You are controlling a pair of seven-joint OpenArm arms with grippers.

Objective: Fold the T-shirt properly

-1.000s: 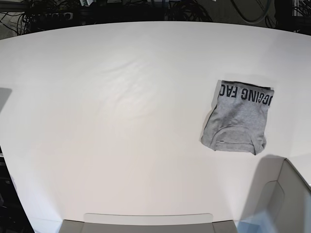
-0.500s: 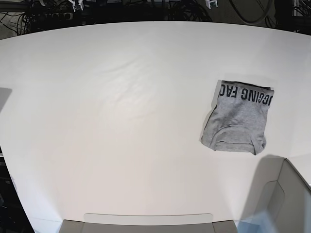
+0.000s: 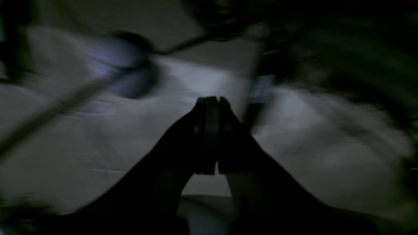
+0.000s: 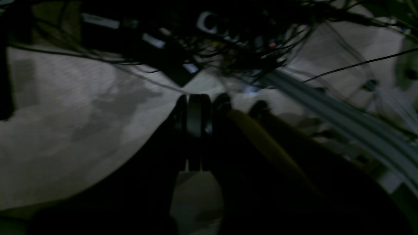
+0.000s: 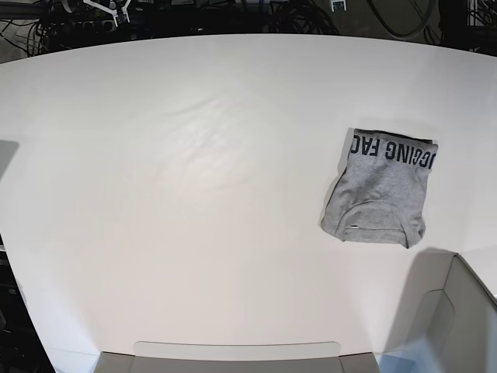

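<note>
The T-shirt (image 5: 380,189) lies folded into a compact grey rectangle on the right of the white table (image 5: 194,194), with black lettering along its far edge and the collar toward the near edge. Nothing touches it. In the dark, blurred left wrist view my left gripper (image 3: 210,101) is shut with nothing in it, above the grey floor beyond the table. My right gripper (image 4: 194,98) is also shut and empty, over the table's edge near tangled cables. In the base view only small white arm parts (image 5: 109,8) show at the top edge.
A grey open box (image 5: 458,318) stands at the near right corner, casting a shadow just below the shirt. A flat grey tray edge (image 5: 233,353) runs along the near side. Cables (image 5: 70,27) crowd the space beyond the table's far edge.
White arm parts have come into sight at the base view's top edge and shifted slightly. The folded T-shirt has not moved.
</note>
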